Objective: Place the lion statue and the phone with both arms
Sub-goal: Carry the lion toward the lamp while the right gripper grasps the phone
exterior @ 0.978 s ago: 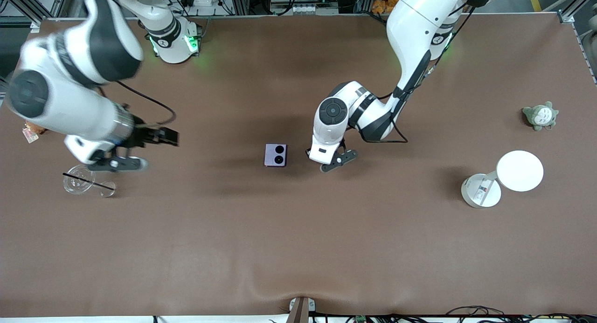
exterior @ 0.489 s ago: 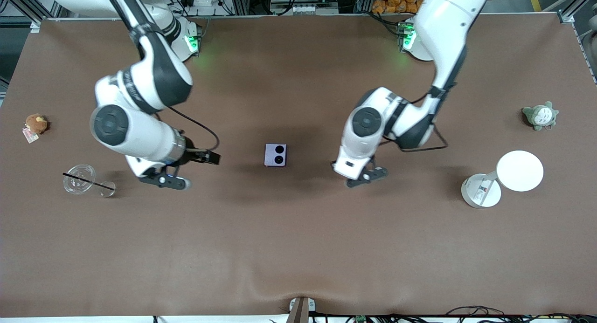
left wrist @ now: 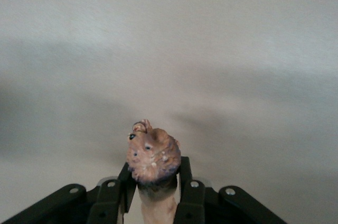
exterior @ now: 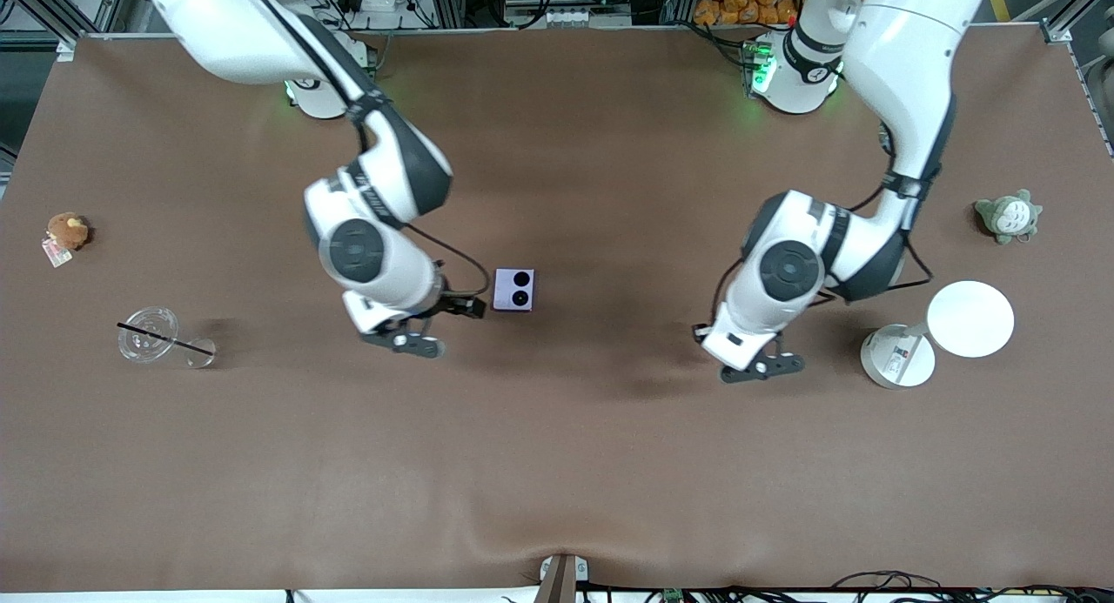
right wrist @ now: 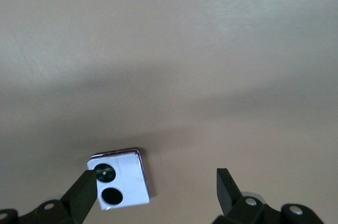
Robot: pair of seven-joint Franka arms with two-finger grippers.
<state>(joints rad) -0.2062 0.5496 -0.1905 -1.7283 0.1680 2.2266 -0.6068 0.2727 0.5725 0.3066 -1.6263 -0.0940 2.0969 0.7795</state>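
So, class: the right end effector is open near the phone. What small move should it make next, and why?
Probably shift the right end effector sideways until it straddles the phone, then lower. In its wrist view the phone sits at one finger, not centred. The left end effector grips the lion.

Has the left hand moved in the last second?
Yes. The left hand, shut on the lion, went from beside the phone toward the white stand.

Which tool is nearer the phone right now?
Right. The right tool is open beside the phone, toward the right arm's end. The left tool, shut on the lion statue, is well off toward the left arm's end.
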